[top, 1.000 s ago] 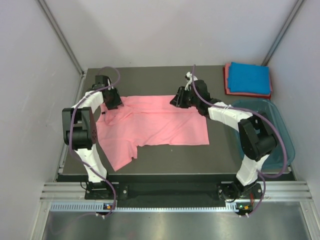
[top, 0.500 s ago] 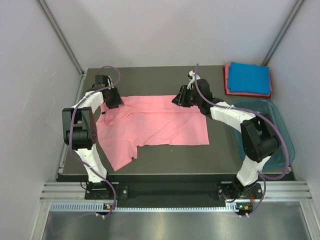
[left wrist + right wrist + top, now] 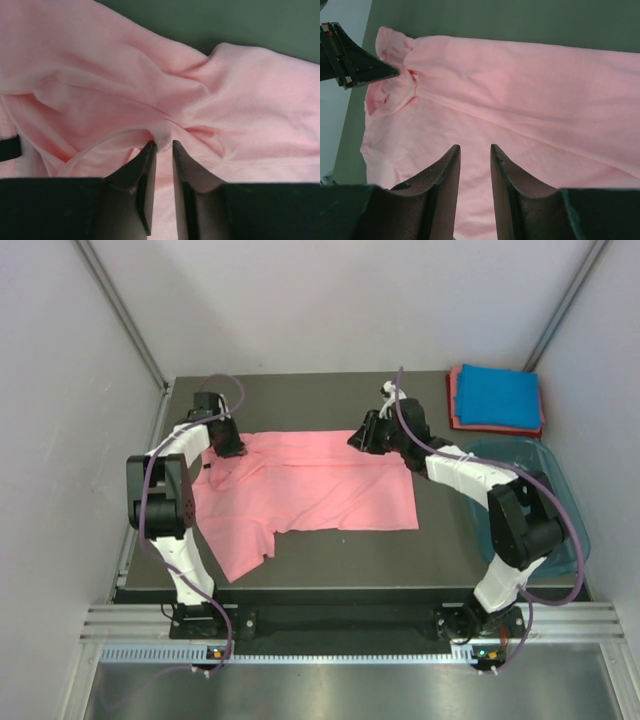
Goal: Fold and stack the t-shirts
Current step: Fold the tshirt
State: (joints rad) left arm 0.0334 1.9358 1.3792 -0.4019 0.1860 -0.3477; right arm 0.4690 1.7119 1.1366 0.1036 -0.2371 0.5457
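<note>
Left claw just bit down on the pink tee

My left gripper (image 3: 162,145) has gone from a loose gap to nearly together, nipping a ridge of the salmon-pink t-shirt (image 3: 320,485) at its far-left corner. The shirt lies spread on the table (image 3: 300,390). My right gripper (image 3: 475,147) hasn't changed: jaws a bit apart over the far edge, no cloth visibly between them. I reckon it needs its own grab before any fold.

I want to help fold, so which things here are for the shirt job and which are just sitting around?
For the job: salmon-pink t-shirt, spread out; left gripper; right gripper.
Just lying about: folded blue t-shirt; folded reddish-pink t-shirt under it; teal plastic tub.
</note>
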